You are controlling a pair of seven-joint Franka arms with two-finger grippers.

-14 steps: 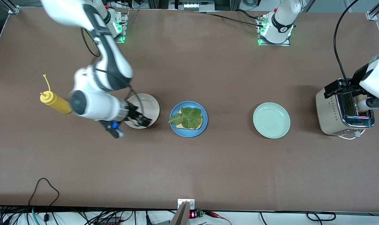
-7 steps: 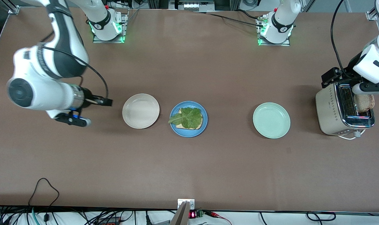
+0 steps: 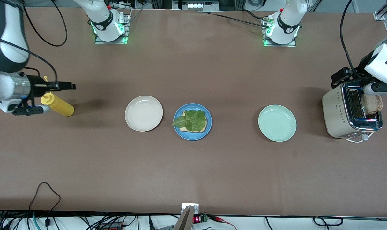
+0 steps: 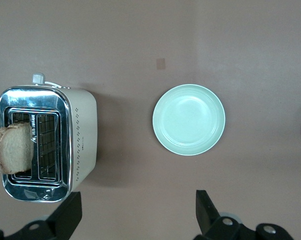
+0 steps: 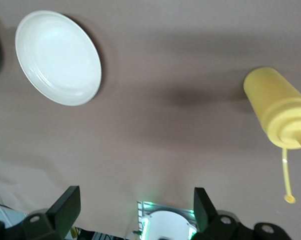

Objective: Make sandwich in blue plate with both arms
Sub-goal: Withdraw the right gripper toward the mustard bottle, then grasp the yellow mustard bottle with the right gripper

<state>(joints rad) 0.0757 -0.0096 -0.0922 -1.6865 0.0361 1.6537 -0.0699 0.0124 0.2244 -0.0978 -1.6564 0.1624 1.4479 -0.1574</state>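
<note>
- Scanning front view from its left edge: right arm (image 3: pixel 5 64) cut off by the frame's upper-left corner; only forearm + wrist show.
- Right gripper (image 3: pixel 69 86) sits mid-left of frame, up over bare table (image 3: pixel 193 166) just by the yellow squeeze bottle (image 3: pixel 57 104); fingers spread wide, nothing between them. In right wrist view both fingers (image 5: pixel 65 205) show apart at the lower edge, bases cut off.
- Bottle stands upright, partly hidden by the wrist; its cap strap sticks up toward the gripper.
- Cream-white plate (image 3: pixel 144 113) next, left of frame centre, bare.
- Blue plate (image 3: pixel 182 110) at frame centre, touching nothing, just beside the cream one. On it: one bread slice (image 3: pixel 204 127), mostly covered by a ruffled lettuce leaf (image 3: pixel 190 120); only the slice's edges peek out. No top slice on it.
- Blue plate is well apart from both grippers, roughly midway btwn them.
- Mint-green plate (image 3: pixel 277 123) right of centre, bare.
- Toaster (image 3: pixel 340 111) at right edge; a bread slice (image 3: pixel 372 103) stands out of its slot.
- Left arm (image 3: pixel 384 60) cut off at the right edge. Left gripper (image 4: pixel 138 212) over the toaster; hard to read in front view, but left wrist view shows fingers (image 4: pixel 70 212) wide apart, holding nothing.
</note>
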